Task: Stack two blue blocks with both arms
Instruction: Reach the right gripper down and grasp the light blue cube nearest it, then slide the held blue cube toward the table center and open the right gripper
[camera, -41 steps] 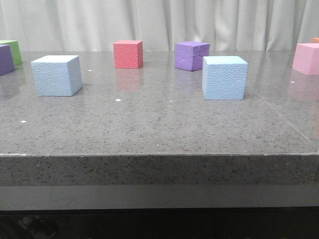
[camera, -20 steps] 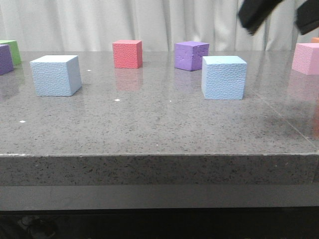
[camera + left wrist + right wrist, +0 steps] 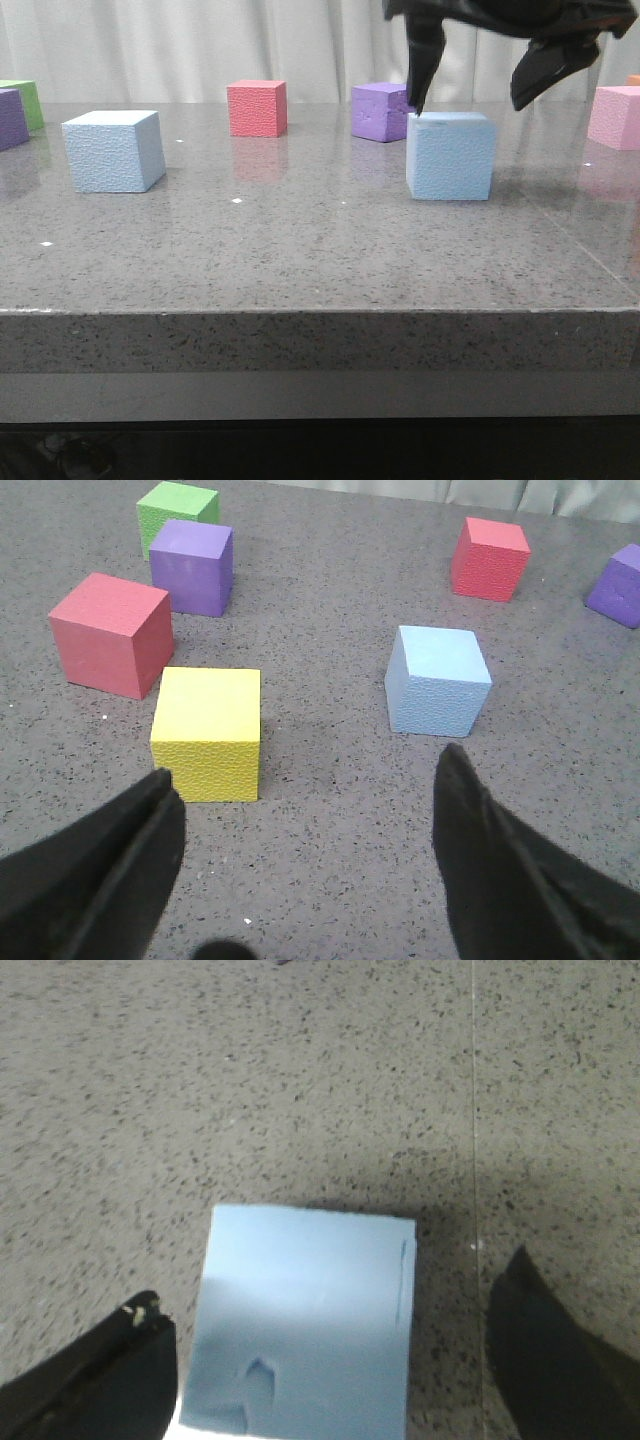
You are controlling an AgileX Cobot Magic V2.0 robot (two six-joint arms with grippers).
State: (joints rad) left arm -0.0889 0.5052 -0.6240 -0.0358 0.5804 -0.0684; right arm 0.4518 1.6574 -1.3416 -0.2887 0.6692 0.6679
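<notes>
Looks like a robot test lab rather than a home: grey speckled stone tabletop (image 3: 300, 260), plain pale curtain (image 3: 180, 45) as backdrop, coloured foam cubes (image 3: 207, 732) scattered about, black robot gripper (image 3: 480, 60) overhead

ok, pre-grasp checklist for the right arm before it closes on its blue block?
1. Right tool open: ok.
2. Fingers straddle the right blue block: ok in the right wrist view.
3. Fingers low enough to grip its sides: not ok, tips only at its top edge.
4. Block flat on table: ok.
5. Purple cube clear of the near finger: ok.
6. Left tool open, left blue block untouched: ok.
</notes>
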